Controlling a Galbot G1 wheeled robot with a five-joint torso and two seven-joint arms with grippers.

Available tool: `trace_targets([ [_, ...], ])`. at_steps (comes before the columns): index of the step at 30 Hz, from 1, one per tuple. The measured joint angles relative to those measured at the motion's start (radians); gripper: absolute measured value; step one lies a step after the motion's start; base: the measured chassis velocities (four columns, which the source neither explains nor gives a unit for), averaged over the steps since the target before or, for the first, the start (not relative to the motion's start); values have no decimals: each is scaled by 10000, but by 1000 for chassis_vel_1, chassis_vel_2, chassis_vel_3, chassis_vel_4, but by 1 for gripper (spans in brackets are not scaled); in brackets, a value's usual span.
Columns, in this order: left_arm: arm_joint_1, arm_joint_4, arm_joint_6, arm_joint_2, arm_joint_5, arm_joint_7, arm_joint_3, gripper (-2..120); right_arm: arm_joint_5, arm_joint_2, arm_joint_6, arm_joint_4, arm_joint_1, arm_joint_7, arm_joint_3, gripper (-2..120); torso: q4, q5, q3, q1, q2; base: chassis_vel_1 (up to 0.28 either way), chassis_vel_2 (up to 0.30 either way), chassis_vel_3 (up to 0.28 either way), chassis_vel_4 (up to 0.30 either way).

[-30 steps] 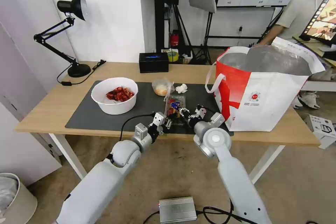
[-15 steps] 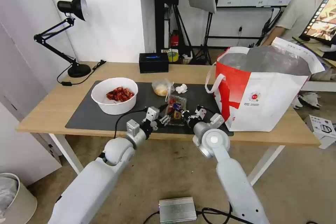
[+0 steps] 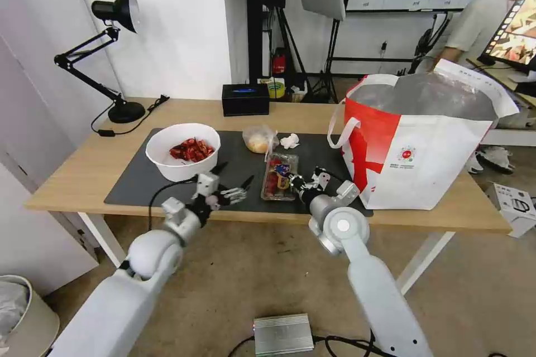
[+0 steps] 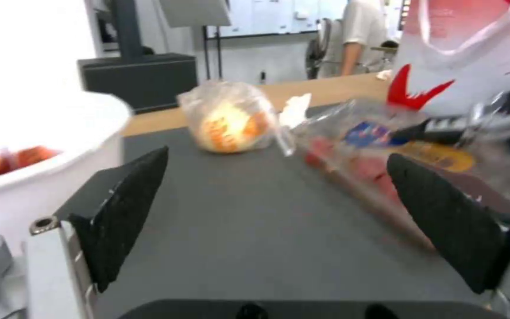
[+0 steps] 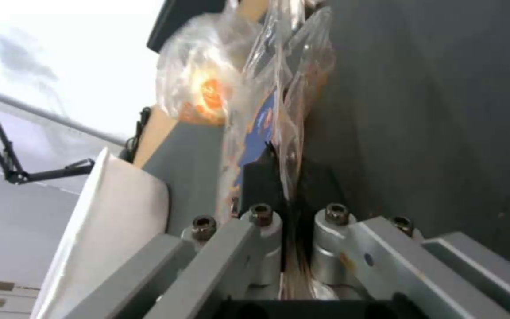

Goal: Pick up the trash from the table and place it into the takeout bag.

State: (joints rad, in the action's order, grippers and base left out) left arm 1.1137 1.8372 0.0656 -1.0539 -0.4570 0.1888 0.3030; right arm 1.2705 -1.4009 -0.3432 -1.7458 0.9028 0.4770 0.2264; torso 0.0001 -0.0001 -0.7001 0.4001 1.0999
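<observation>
Table [image 3: 84,167]: light wood, dark grey mat [image 3: 139,184] on top.
Takeout bag [image 3: 424,150]: white and red, upright at the table's right end, foil mouth open.
White bowl [image 3: 182,152]: red shells inside, on the mat's left part.
Clear clamshell tray [image 3: 277,178]: mid-mat; contents blurred in the wrist views.
Bagged bun [image 3: 258,139] and crumpled tissue [image 3: 289,140]: just behind the tray.
Left gripper [image 3: 233,181]: jaws wide apart, above the mat between bowl and tray, touching neither.
Right gripper [image 3: 295,183]: jaws clamped on the tray's right side.
</observation>
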Motion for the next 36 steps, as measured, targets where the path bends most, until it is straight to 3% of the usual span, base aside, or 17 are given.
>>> trace_targets([
  [9, 1256, 525, -156, -52, 74, -6, 988, 100, 296, 827, 20, -935, 219, -141, 31, 1, -1, 0, 1, -2, 0, 0, 0, 0, 0],
  [22, 1865, 693, -373, -75, 195, -19, 1365, 100, 375, 1899, 326, -2941, 747, -576, 306, 1, -1, 2, 2, -2, 0, 0, 0, 0, 0],
  [26, 1894, 746, -402, -124, 252, -23, 1430, 100, 600, 2281, 391, -3989, 852, -884, 986, 1, -2, 1, 2, -2, 1, 0, 0, 0, 0],
  [31, 1900, 787, -406, -132, 259, -29, 1503, 100, 860, 2480, 437, -4404, 852, -972, 1564, 1, -2, 3, 2, -2, 1, 0, 0, 0, 0],
  [33, 1963, 823, -407, -137, 262, -34, 1590, 100, 1351, 2987, 551, -4797, 810, -1020, 2457, 1, -3, 3, 1, -2, 0, 0, 0, 0, 0],
  [36, 2044, 871, -407, -130, 263, -35, 1679, 100, 1717, 3285, 648, -4967, 727, -1042, 2970, 1, -3, 2, 1, -1, 1, 0, 0, 0, 0],
])
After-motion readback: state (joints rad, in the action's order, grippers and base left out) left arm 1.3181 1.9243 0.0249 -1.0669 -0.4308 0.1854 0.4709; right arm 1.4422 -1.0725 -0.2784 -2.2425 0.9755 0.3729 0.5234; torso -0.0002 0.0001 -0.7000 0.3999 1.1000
